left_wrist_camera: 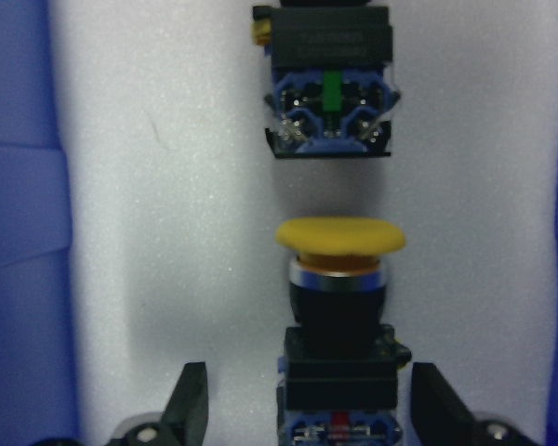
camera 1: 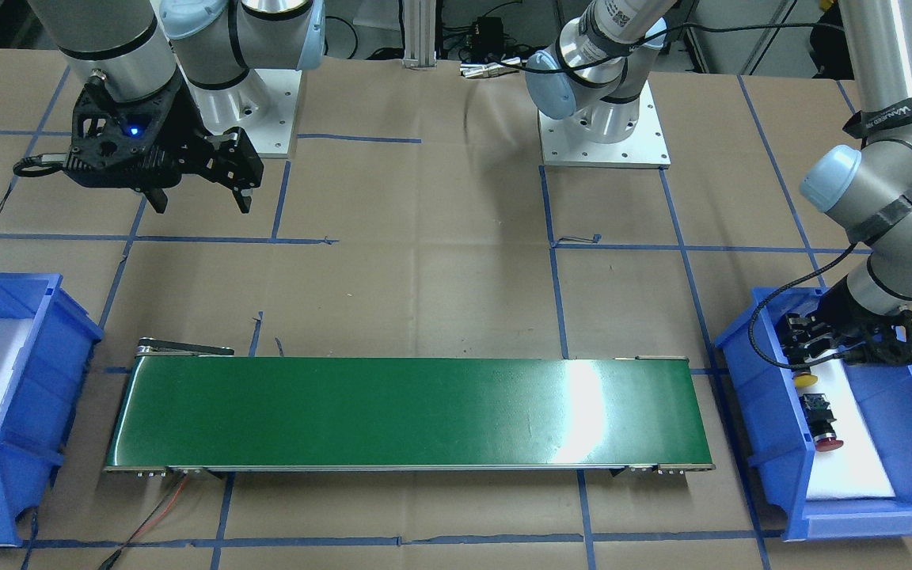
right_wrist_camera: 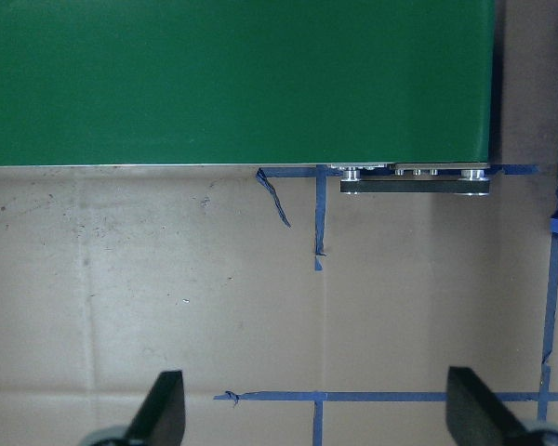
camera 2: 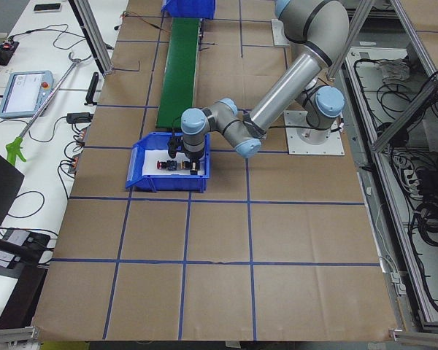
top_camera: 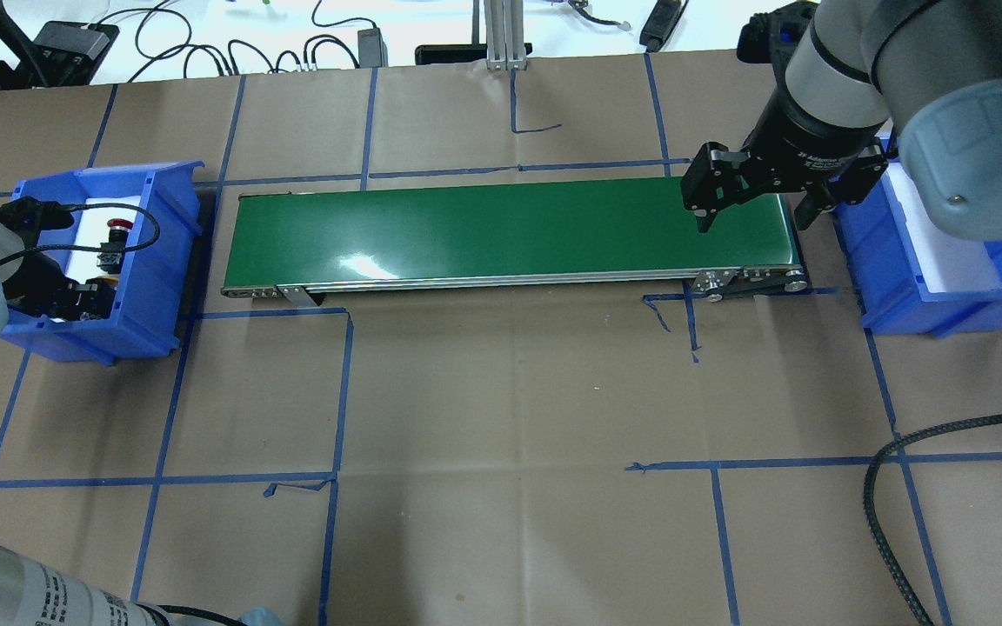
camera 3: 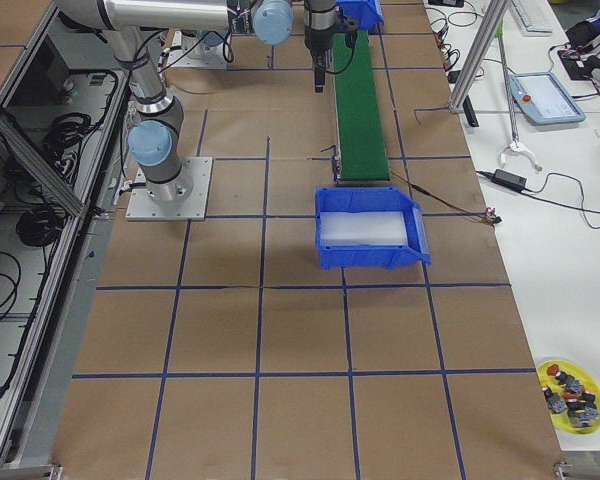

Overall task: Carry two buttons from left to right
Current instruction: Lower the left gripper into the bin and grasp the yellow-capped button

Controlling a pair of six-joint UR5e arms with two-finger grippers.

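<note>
The yellow-capped button lies on white foam in the blue bin on my left side. My left gripper is open and low in that bin, its fingers on either side of the button's black contact block. The red button lies just beyond the yellow one; the left wrist view shows only its contact block. My right gripper hangs open and empty above the table beside the right end of the green conveyor belt.
A second blue bin lined with white foam stands past the belt's right end. Brown paper with blue tape lines covers the table. A yellow dish holding several small parts sits at the table's far corner.
</note>
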